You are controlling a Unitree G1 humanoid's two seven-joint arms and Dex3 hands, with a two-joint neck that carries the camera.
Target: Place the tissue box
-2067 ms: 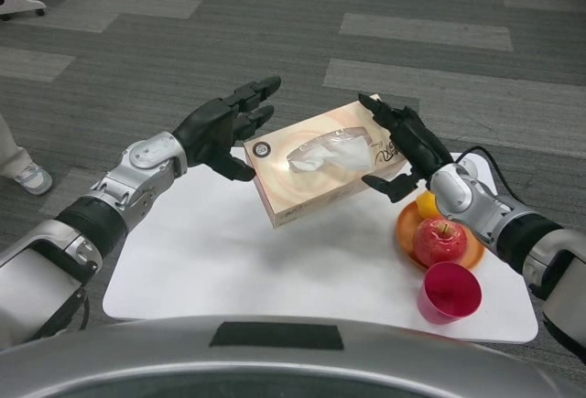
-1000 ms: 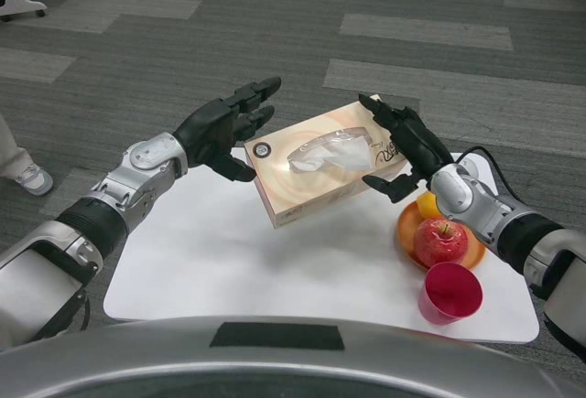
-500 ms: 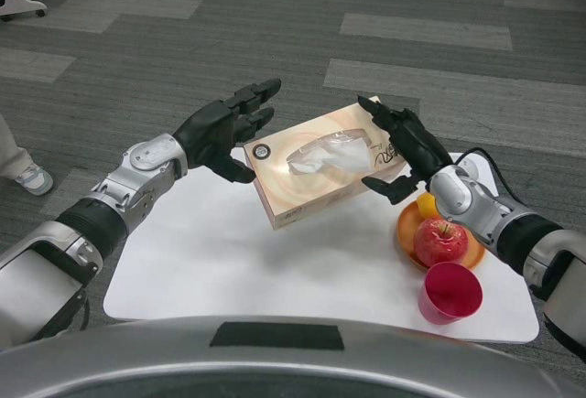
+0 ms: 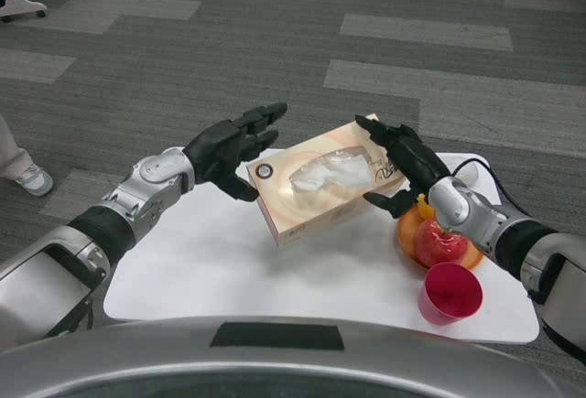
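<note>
Head view: tissue box [image 4: 320, 183] lower between both hands; tilted.

White surface [image 4: 229, 270]: orange plate [image 4: 474, 254] holding red apple [image 4: 438, 242], red cup [image 4: 450, 294] just beside. A person's shoe [image 4: 32, 178] far left.

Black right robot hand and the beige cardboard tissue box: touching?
Touching. Head view: right robot hand presses the beige cardboard tissue box at its right end.
</note>
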